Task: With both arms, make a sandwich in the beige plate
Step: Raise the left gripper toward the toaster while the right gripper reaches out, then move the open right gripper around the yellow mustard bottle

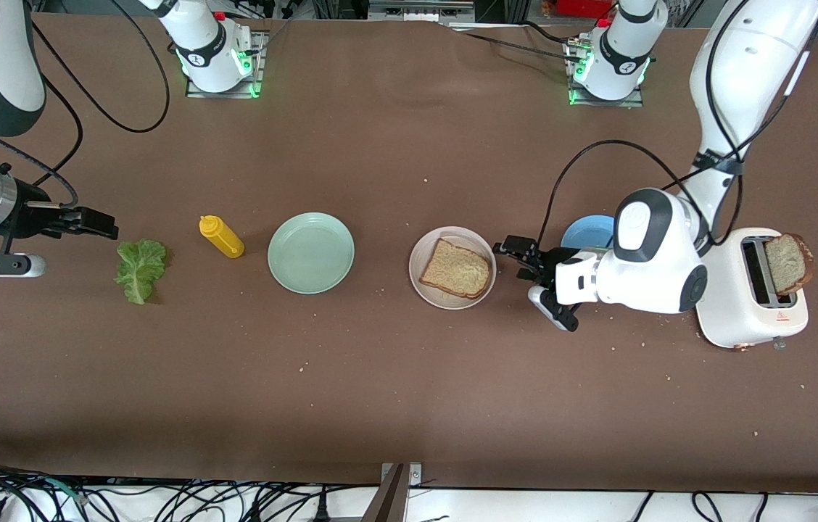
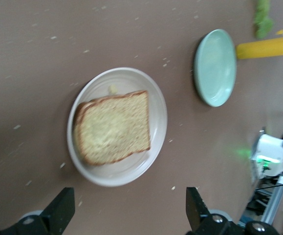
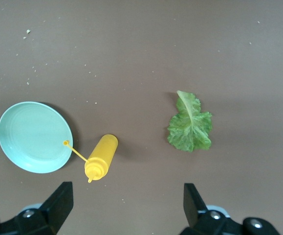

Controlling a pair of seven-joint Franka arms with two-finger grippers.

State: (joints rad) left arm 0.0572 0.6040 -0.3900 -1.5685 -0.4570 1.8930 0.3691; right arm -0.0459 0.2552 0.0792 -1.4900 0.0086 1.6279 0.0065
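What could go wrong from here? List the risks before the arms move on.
1. The lettuce leaf lies flat on the table below the open right gripper; its fingers may scrape the table or tear the leaf.
2. The second bread slice leans out of the toaster; a pull might tip the toaster.
3. The open left gripper sits close beside the beige plate; a careless move could nudge it and the bread slice on it.
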